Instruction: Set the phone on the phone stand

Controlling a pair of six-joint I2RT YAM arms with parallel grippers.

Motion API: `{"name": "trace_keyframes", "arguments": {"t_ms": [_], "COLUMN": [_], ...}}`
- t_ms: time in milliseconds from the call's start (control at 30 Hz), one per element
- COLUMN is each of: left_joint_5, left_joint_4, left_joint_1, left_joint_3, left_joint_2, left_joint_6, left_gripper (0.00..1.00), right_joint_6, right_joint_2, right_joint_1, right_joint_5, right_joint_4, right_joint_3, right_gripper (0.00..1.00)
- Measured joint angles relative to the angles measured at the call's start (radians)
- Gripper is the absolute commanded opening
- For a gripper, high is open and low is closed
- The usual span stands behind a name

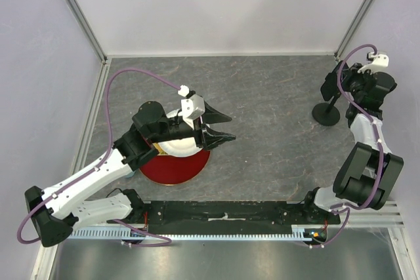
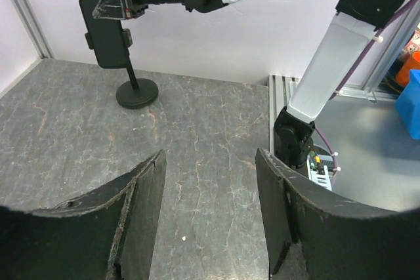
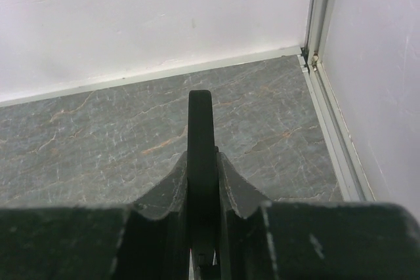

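Grey marbled tabletop (image 1: 275, 96), closed in by white walls, where two robot arms are at work docking a phone. The phone stand (image 2: 136, 93) rests on its round disc base, and the phone (image 2: 105, 31) stands upright at the head of the stand's thin post. Small tabs of the cradle show on either side of the slab.

The right gripper (image 2: 110, 6) reaches in above the stand and is clamped on the phone's top edge. The right wrist camera shows the slab edge-on, pinched tight between the two fingers (image 3: 237, 191).

The left gripper (image 1: 223, 129) hangs well apart from the stand, to its left in the overhead view. It is above a white plate (image 1: 176, 146) that sits on a red plate (image 1: 177, 170). Its jaws are spread wide with nothing between them, and they point toward the stand.

By the look of it, the job is close to done: the phone has been carried to the stand and appears to sit in the cradle. Whether its lower edge is fully seated cannot be told from these views.

What seems left is for the right arm to let go and lift clear. The slender stand looks light, so a snagged finger could tip it. The left arm appears to have no part left to play.
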Motion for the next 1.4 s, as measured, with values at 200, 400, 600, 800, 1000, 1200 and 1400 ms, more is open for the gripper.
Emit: {"name": "trace_keyframes", "arguments": {"t_ms": [200, 400, 600, 800, 1000, 1200, 1400], "left_joint_5": [0.021, 0.055, 0.109, 0.128, 0.139, 0.142, 0.146], "left_joint_4": [0.001, 0.027, 0.071, 0.083, 0.090, 0.090, 0.103], "left_joint_1": [0.011, 0.053, 0.091, 0.093, 0.094, 0.094, 0.094], "left_joint_3": [0.000, -0.002, -0.003, -0.003, -0.003, -0.003, -0.004], "left_joint_2": [0.014, 0.026, 0.054, 0.066, 0.066, 0.066, 0.063], "left_joint_6": [-0.004, -0.036, -0.085, -0.105, -0.112, -0.119, -0.124], "left_gripper": [0.63, 0.62, 0.61, 0.61, 0.61, 0.61, 0.61], "right_joint_6": [0.011, 0.007, -0.015, -0.015, -0.027, -0.043, -0.059], "right_joint_2": [0.048, 0.081, 0.085, 0.085, 0.081, 0.059, 0.034], "right_joint_1": [-0.011, -0.032, -0.050, -0.060, -0.063, -0.066, -0.071], "right_joint_5": [0.000, -0.030, -0.065, -0.063, -0.042, -0.005, 0.013], "right_joint_4": [0.034, 0.032, 0.031, 0.031, 0.032, 0.023, 0.000], "right_joint_3": [0.029, 0.063, 0.065, 0.064, 0.062, 0.053, 0.053], "right_gripper": [0.00, 0.00, 0.06, 0.19, 0.47, 0.64, 0.76]}}
